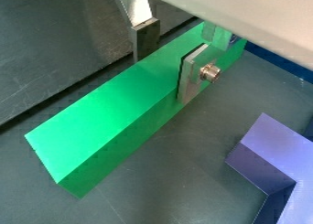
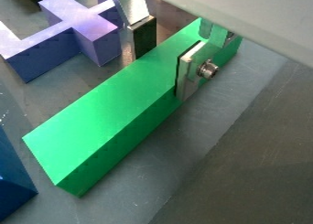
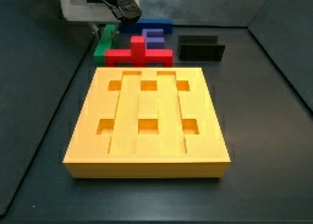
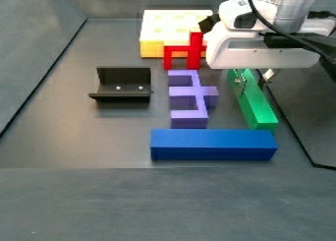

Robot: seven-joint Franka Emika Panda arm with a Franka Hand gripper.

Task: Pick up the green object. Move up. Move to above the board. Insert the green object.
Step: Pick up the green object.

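The green object (image 1: 110, 118) is a long green bar lying flat on the dark floor; it shows in both wrist views (image 2: 110, 118) and both side views (image 3: 101, 47) (image 4: 256, 105). My gripper (image 1: 167, 75) straddles the bar near one end, one finger on each long side, and is still closing on it (image 2: 163, 78). In a side view the gripper (image 4: 254, 80) sits low over the bar's far half. The yellow-orange board (image 3: 153, 154) with grooves and square recesses lies apart from the bar, beyond the red block (image 4: 164, 29).
A red cross-shaped block (image 3: 134, 52) lies between bar and board. A purple block (image 4: 191, 97) lies beside the bar and a long blue block (image 4: 213, 144) across its end. The black fixture (image 4: 121, 85) stands further off. Dark walls enclose the floor.
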